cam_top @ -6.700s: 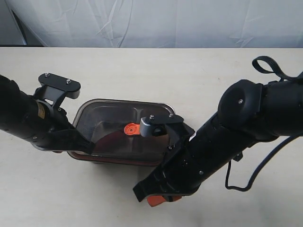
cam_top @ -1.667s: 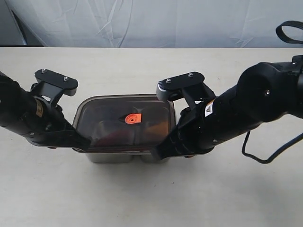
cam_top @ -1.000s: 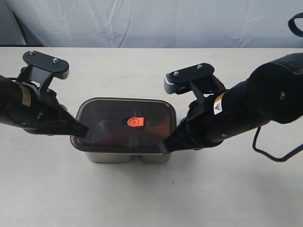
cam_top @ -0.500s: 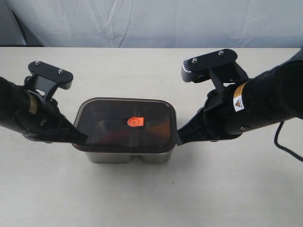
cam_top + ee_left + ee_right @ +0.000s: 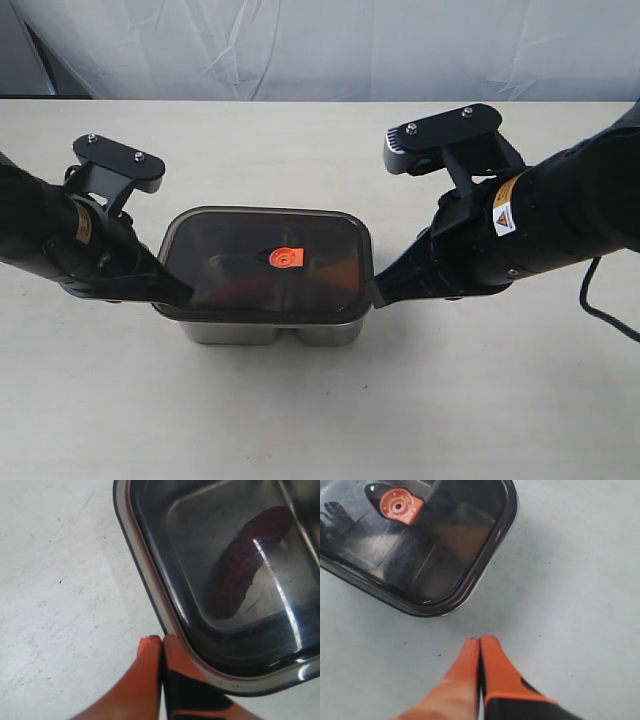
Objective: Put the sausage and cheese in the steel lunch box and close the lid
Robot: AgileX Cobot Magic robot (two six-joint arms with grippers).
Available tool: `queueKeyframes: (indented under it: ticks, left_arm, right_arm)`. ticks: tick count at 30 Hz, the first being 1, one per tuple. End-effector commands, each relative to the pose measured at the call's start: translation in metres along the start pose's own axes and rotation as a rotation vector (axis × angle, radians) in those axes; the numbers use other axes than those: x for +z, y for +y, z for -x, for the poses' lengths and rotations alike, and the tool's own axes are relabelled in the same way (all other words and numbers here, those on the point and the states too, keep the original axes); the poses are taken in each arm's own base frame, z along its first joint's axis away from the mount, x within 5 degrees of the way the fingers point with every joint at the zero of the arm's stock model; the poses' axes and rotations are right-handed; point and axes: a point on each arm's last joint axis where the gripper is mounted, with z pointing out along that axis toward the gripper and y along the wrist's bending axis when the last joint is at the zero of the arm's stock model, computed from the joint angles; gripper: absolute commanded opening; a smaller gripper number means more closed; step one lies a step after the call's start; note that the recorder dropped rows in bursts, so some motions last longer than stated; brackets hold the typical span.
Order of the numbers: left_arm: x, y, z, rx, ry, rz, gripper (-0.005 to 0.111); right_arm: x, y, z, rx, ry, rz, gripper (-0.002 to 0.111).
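Two closed grippers flank the shiny rectangular stainless-steel lunch box (image 5: 255, 333), one at each short end. We read that symmetry as a way to press or check the lid without shoving the box sideways. The dark smoky translucent lid (image 5: 225, 245), with its small orange valve tab (image 5: 283, 258), lies flat and square on the box, so we judge it seated. Through it we make out the curved red toy sausage (image 5: 245, 565) in the compartment nearer our left arm. A dim orange-brown shape in the other is likely the yellow-orange cheese wedge (image 5: 462, 542). Our left gripper (image 5: 161, 641) has its orange fingers (image 5: 145, 680) pinched together on nothing, tips right against the lid's corner rim. Our right gripper (image 5: 479, 641) is likewise pinched and empty, its tips over the pale table (image 5: 320, 420), just apart from the box.
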Motion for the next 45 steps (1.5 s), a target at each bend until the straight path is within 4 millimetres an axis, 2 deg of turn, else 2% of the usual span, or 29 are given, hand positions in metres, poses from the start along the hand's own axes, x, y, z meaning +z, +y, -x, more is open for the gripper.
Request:
queueKeyframes:
  ticks: [1,12,19,29,37,45]
  left_arm:
    - [0.001,-0.001,0.002,-0.011,-0.015,-0.008,0.000]
    - [0.003,0.000,0.002,-0.007,-0.014,0.011,0.000]
    - [0.015,-0.001,0.002,-0.002,0.019,0.013,0.000]
    - [0.015,0.000,0.000,0.009,0.032,0.023,0.000]
    - [-0.011,0.002,0.014,0.000,-0.089,0.020,0.000]
    - [-0.010,0.001,0.017,-0.008,-0.116,0.005,0.000]
  right_arm:
    - [-0.003,-0.002,0.001,-0.004,-0.009,-0.009,0.000]
    - [-0.003,-0.002,0.001,-0.006,-0.006,-0.011,0.000]
    - [-0.003,-0.002,0.001,-0.004,-0.004,-0.010,0.000]
    - [-0.003,-0.002,0.001,-0.005,-0.004,-0.011,0.000]
    - [-0.003,-0.006,0.003,-0.020,-0.029,-0.058,0.000]
    - [-0.003,-0.005,0.007,-0.021,-0.066,-0.048,0.000]
